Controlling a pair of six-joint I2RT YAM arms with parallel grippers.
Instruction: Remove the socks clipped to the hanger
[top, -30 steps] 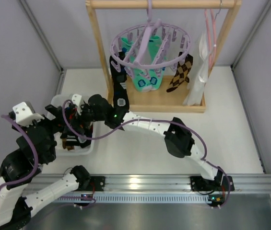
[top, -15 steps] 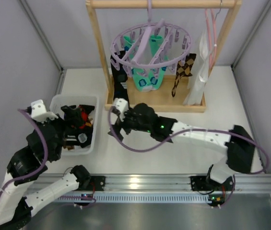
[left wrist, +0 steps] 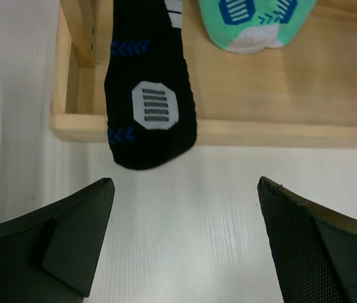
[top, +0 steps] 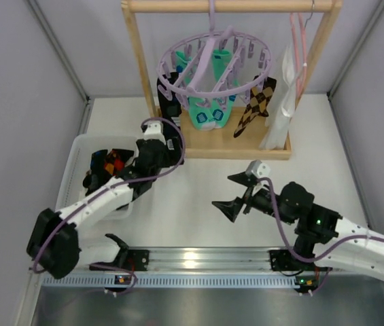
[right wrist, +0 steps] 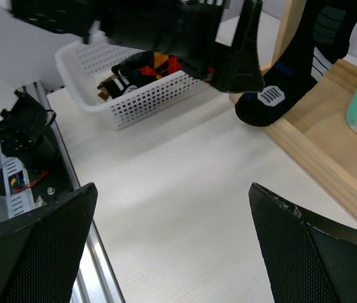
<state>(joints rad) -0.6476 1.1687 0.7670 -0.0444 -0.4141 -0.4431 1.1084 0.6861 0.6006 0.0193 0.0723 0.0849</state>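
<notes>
Top external view shows the socks not yet removed hanging toe-down from the round lavender plastic ring hanger (top: 208, 58), which hooks over the top bar of a light wooden rack (top: 212, 144) at the far side of the white table (top: 192, 204). The teal green socks (top: 208, 114) hang under the ring's middle, the brown-black diamond-check sock (top: 251, 112) at its right side, and the black sock with blue chevrons (left wrist: 150, 76) at its left side, its toe level with the rack's base rail. Held by the pegs at the cuff alone, each sock presents a free toe end, which I judge to be the natural place to grip and pull down.

A white perforated plastic basket (top: 93, 138) stands just left of the rack and already holds several dark patterned socks; its position suits it as the drop point.

Left wrist view: the left gripper (left wrist: 184, 240) faces the black sock's toe with its 2 fingers spread wide and nothing between them, apparently lined up to take that sock.

The right gripper (top: 236, 193) sits high over the table, well apart from the rack, jaws fully spread and empty, leaving the left arm room. A thin pink wire hanger (top: 300, 51) on the same bar is not part of the job.
</notes>
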